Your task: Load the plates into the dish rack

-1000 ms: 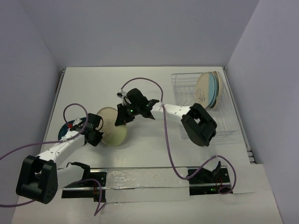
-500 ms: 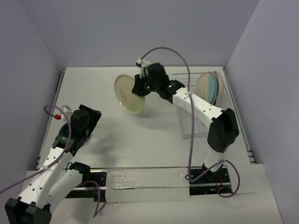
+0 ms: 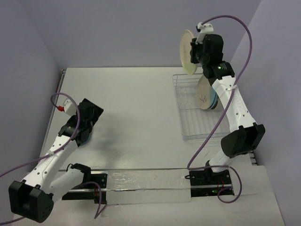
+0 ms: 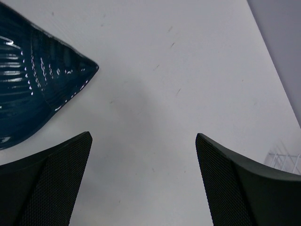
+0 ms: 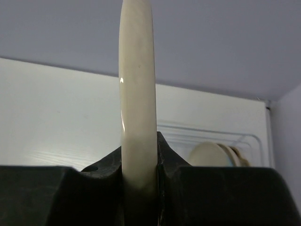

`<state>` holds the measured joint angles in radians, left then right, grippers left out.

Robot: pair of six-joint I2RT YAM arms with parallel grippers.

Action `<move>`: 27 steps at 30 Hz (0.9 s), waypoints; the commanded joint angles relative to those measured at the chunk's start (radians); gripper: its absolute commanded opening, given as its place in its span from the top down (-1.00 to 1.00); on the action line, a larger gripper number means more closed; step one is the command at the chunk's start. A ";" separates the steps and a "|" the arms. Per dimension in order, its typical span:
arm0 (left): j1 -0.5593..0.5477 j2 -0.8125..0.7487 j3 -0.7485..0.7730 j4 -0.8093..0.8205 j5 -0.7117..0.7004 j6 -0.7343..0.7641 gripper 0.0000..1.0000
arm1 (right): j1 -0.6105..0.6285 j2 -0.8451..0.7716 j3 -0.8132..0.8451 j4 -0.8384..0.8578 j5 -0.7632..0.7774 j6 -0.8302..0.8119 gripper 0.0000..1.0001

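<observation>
My right gripper (image 5: 138,146) is shut on the rim of a cream plate (image 3: 187,52), held upright on edge high above the far end of the dish rack (image 3: 197,127). In the right wrist view the cream plate (image 5: 136,84) runs straight up from between the fingers. Three plates (image 3: 207,93) stand upright in the rack near its far right side: a cream one with a sprig motif, a light blue one behind it and a beige one behind that. My left gripper (image 4: 143,136) hangs open over the table, with the dark blue plate (image 4: 28,84) lying flat beneath it.
The white table (image 3: 136,117) is walled by pale partitions at the back and both sides. The rack's near rows of prongs (image 3: 200,134) stand free. A purple cable (image 3: 209,136) loops down beside the right arm, close to the rack.
The left gripper opened and rose. The right arm carried the cream plate from the table's middle up and right, above the rack.
</observation>
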<state>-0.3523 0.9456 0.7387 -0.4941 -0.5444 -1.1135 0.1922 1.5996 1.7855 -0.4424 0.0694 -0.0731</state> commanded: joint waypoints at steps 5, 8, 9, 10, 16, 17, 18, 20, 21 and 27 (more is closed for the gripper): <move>0.027 0.167 0.186 0.042 -0.061 0.051 -0.99 | -0.107 -0.006 0.048 -0.053 0.053 -0.151 1.00; 0.045 0.249 0.248 0.012 -0.039 0.051 -0.99 | -0.127 0.024 0.047 -0.082 0.063 -0.172 1.00; 0.048 0.271 0.254 0.009 -0.035 0.054 -0.99 | -0.132 0.028 0.043 -0.084 0.060 -0.177 1.00; 0.054 0.291 0.264 0.003 -0.031 0.053 -0.99 | -0.139 0.031 0.036 -0.087 0.053 -0.184 1.00; 0.090 0.340 0.273 -0.017 0.007 0.031 -0.99 | -0.163 0.053 -0.025 -0.093 0.016 -0.191 1.00; 0.102 0.339 0.265 -0.012 0.017 0.031 -0.99 | -0.166 0.057 -0.028 -0.094 0.009 -0.191 1.00; 0.110 0.338 0.261 -0.002 0.030 0.034 -0.99 | -0.170 0.064 -0.032 -0.094 0.006 -0.190 1.00; 0.117 0.338 0.256 0.009 0.045 0.038 -0.99 | -0.174 0.079 -0.038 -0.093 -0.009 -0.189 1.00; 0.121 0.340 0.256 0.005 0.043 0.038 -0.99 | -0.178 0.087 -0.040 -0.093 -0.019 -0.187 1.00; 0.128 0.340 0.257 -0.023 0.014 0.028 -0.99 | -0.183 0.111 -0.080 -0.093 -0.054 -0.178 1.00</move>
<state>-0.2333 1.2888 0.9680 -0.5041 -0.5228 -1.0840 0.0193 1.7244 1.7029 -0.6426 0.0408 -0.2364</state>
